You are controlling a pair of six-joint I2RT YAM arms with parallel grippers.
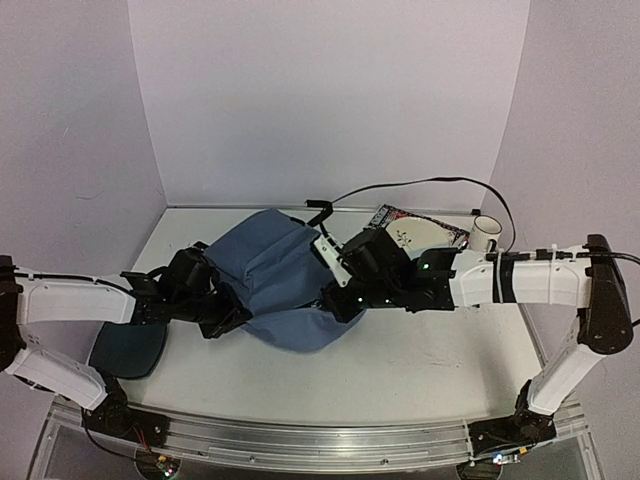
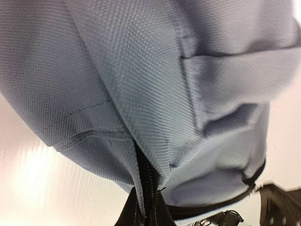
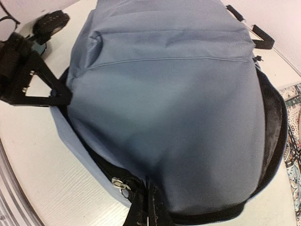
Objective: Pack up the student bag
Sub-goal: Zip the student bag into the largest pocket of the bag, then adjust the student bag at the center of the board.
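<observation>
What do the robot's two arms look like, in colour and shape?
The left arm and right arm have white tubular links and black joints. The left end effector and right end effector are black. Thin black cables run along both arms.

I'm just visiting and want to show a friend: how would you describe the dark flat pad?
Find the big slate-blue backpack in the middle of the white table. Go left from it toward the near left corner, where the pad lies flat. It is the only dark teal, rounded-square thing there, thin and apart from the bag.
</observation>
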